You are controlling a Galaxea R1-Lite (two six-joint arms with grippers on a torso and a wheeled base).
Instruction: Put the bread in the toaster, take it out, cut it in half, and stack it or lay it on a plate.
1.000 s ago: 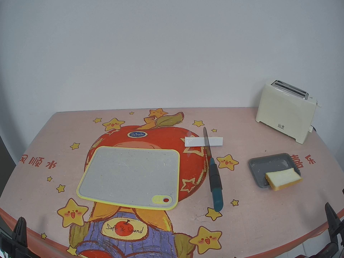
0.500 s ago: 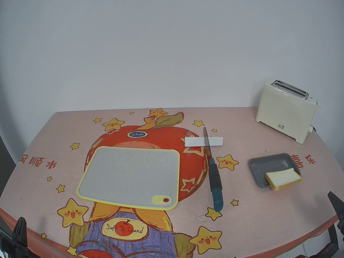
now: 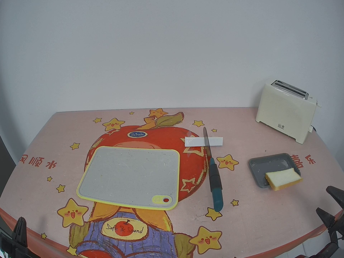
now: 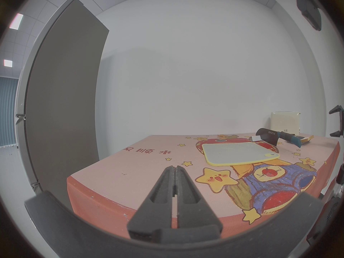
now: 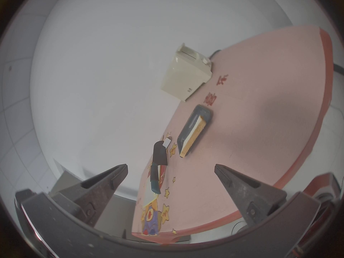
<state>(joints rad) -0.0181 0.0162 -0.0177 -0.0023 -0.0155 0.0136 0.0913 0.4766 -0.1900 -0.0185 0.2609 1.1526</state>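
While the bread point(image 3: 283, 178) is lying partly on the grey plate point(image 3: 264, 162), its near end jutting past the rim, the right gripper point(image 5: 171, 166) is hovering at the near right edge of the table point(image 3: 251, 226), fingers spread wide and holding nothing. The toaster point(image 3: 286, 111) is standing at the far right corner, beyond the plate, slots facing up. Left of the plate, the knife point(image 3: 214, 176) is lying with its handle toward the robot, its blade crossing a white strip point(image 3: 215, 141). The board point(image 3: 130, 176) is sitting flat just left of the knife, near the table's middle. Off the near left corner, the left gripper point(image 4: 175, 169) is hanging with its fingers pressed together, gripping nothing.
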